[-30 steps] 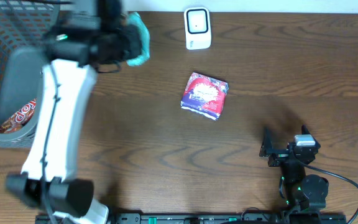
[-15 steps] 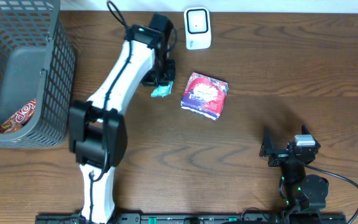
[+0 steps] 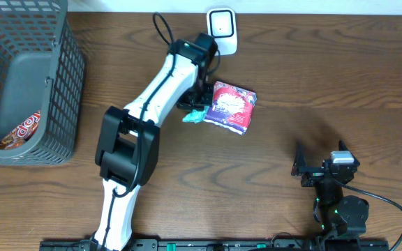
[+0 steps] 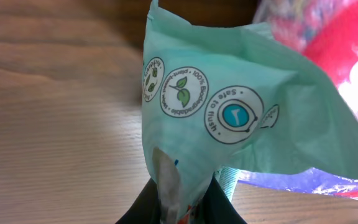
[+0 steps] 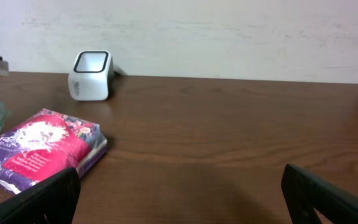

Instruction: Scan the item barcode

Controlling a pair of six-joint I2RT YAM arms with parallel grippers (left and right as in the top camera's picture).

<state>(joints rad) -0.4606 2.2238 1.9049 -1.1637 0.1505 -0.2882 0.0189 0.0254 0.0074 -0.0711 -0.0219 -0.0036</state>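
Teal packet (image 4: pixel 229 124) pinched by left gripper (image 4: pixel 178 208) — beside red pack (image 3: pixel 230 106) | right gripper (image 5: pixel 179 190) agape

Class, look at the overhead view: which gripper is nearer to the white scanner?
Left. The left gripper, shut on the teal packet, sits just below the scanner; the right gripper rests open, far off at the view's lower right.

Teal packet (image 4: pixel 229 124) beside red pack (image 3: pixel 230 106), white scanner (image 3: pixel 222 31) behind

Overhead top-down, right wrist low, sharing scanner (image 3: pixel 222 31)
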